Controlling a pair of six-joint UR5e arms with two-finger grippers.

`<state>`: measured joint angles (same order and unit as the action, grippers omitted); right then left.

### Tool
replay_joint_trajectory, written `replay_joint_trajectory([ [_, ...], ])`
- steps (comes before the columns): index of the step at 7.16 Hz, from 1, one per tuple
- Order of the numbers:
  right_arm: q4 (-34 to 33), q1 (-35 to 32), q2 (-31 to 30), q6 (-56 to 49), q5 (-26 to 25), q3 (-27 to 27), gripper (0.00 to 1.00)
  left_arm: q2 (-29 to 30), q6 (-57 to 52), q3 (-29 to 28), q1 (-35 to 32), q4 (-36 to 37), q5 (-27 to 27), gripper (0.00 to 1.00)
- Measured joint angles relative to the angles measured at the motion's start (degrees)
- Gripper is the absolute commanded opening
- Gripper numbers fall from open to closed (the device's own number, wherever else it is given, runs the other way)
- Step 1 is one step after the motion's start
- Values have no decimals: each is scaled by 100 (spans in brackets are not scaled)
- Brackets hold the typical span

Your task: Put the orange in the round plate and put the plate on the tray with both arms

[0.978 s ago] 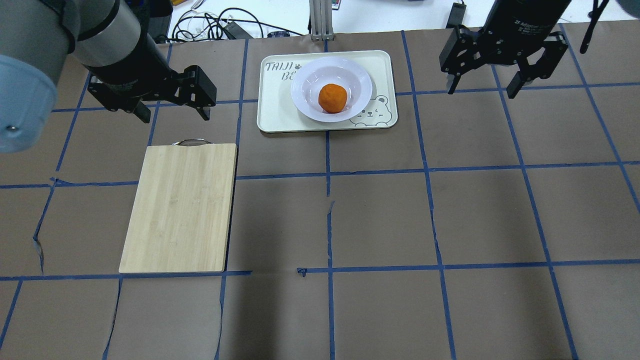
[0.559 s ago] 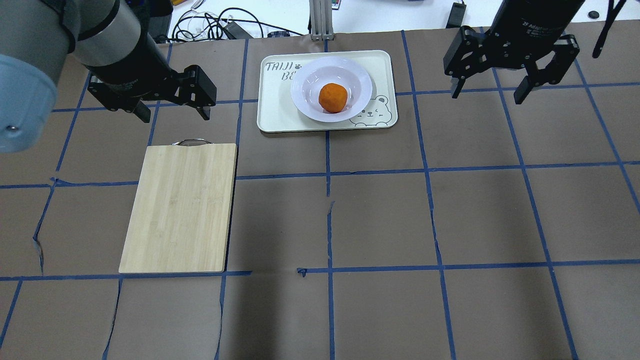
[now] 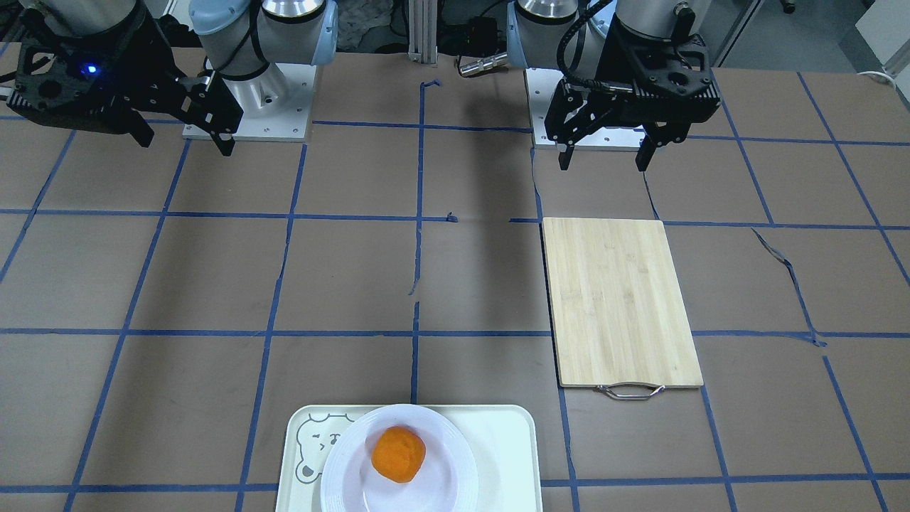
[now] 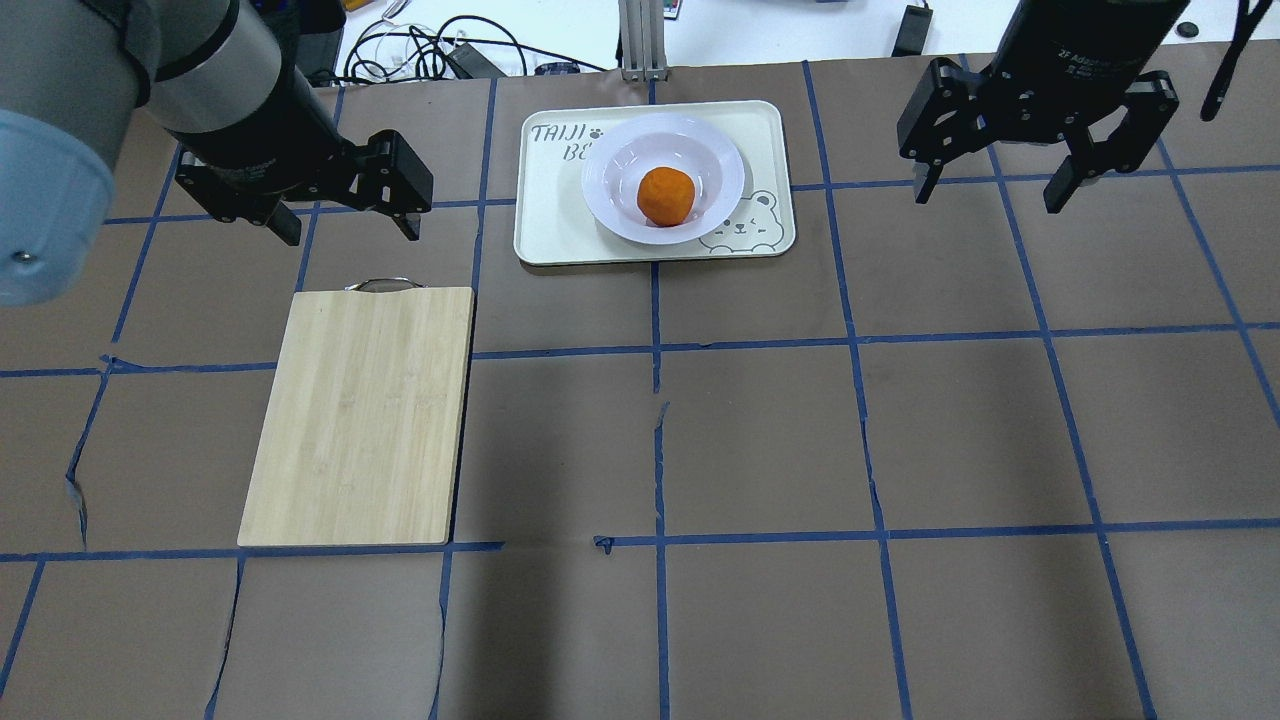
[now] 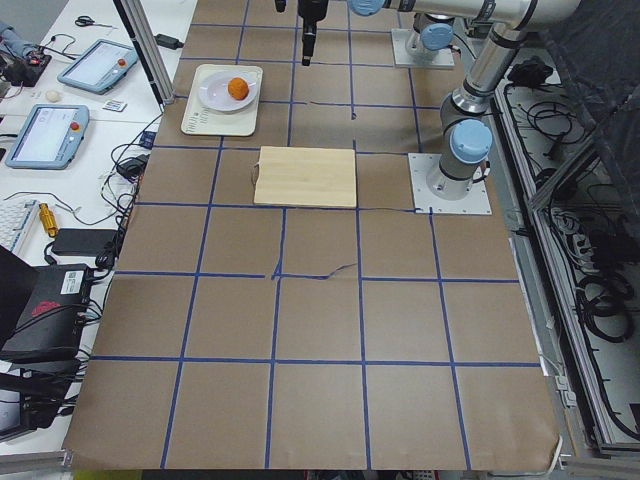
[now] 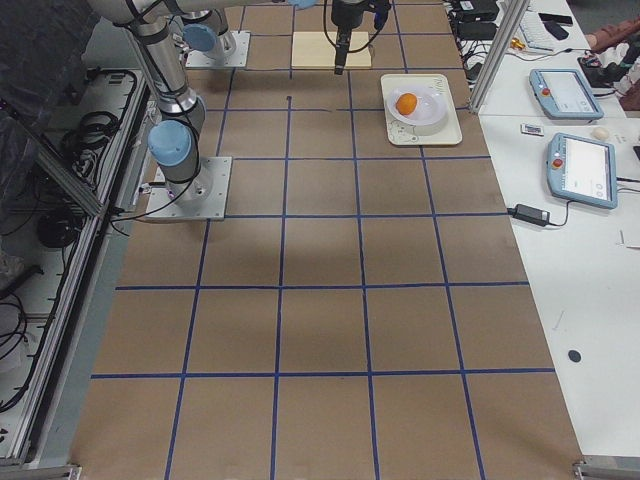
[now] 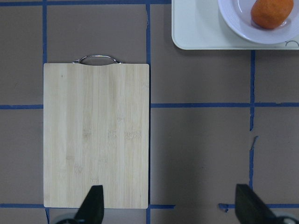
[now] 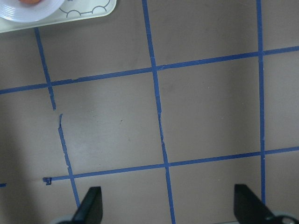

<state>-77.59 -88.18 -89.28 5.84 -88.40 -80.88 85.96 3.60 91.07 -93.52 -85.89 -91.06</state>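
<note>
Orange (image 4: 666, 195) is sitting in round plate (image 4: 612, 165) on tray (image 4: 545, 220), far centre; left gripper (image 4: 351, 232), right gripper (image 4: 988, 198) are hovering either side, fingers spread, empty

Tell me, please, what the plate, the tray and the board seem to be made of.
Plate: glossy white with soft highlights; ceramic or melamine, I cannot tell which.
Tray: matte cream with a printed bear outline; probably plastic.
Board: pale bamboo or wood, judging by the streaked grain and joined strips. Its handle looks like shiny metal wire.
</note>
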Motion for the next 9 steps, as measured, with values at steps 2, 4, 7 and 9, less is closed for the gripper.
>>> replay_joint_trajectory([
  [2,-17,-11,-14,188,-5,-51,100,0,0,5,0,-6,0,100],
  [4,-73,-15,-65,540,7,-190,100,0,-3,7,0,-7,0,100],
  [7,-265,-18,-198,377,-9,-391,100,0,0,4,0,-7,0,100],
  [9,-322,-69,-238,202,-97,-455,100,0,0,5,0,-7,0,100],
])
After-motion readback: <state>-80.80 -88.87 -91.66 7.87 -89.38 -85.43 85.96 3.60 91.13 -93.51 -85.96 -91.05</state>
